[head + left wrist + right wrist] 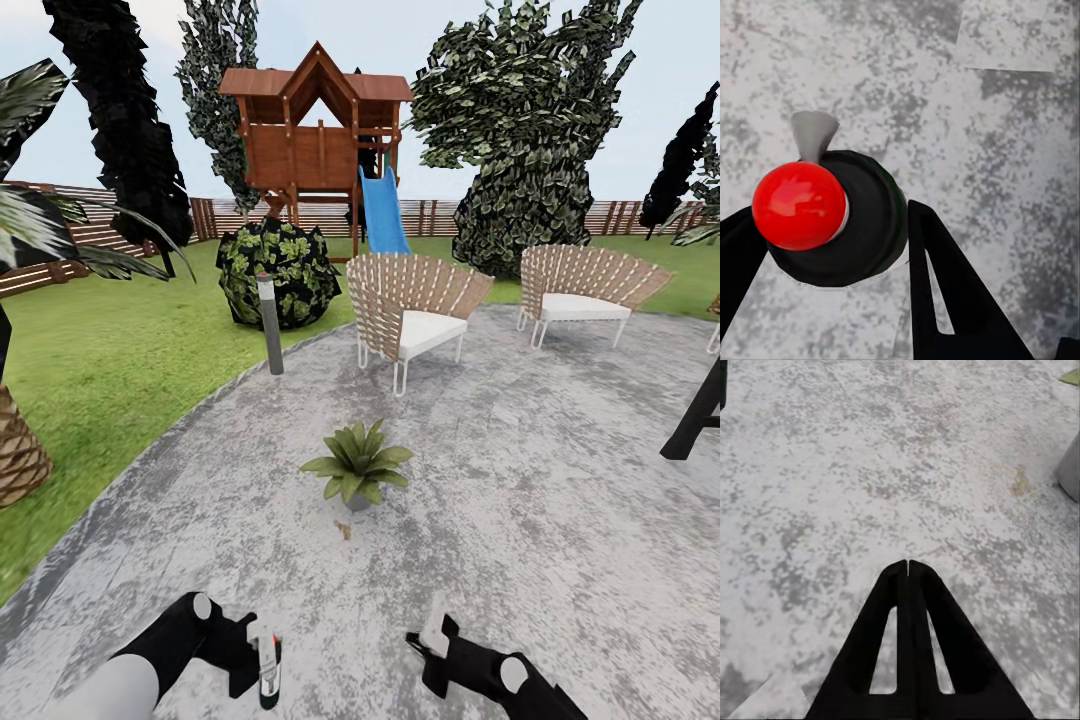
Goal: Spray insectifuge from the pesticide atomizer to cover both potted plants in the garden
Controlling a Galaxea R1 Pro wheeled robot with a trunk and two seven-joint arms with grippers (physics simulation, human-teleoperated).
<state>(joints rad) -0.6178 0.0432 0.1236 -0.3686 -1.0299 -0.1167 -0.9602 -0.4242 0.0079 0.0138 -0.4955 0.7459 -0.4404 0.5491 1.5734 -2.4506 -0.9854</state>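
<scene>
Currently held: atomizer (832, 221), gripped by my left fingers (926, 247) round its body; likely light, rigid, slick. Right gripper (907, 566) clenched, empty. Plant (358, 465) well ahead of both.

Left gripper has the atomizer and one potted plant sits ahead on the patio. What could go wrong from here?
1. The potted plant lies well ahead of the atomizer, so a spray from here would likely fall short.
2. In the left wrist view the left gripper clasps the atomizer's black body below its red cap; it might slip or tilt.
3. One plant is in sight; the second may go unsprayed.
</scene>
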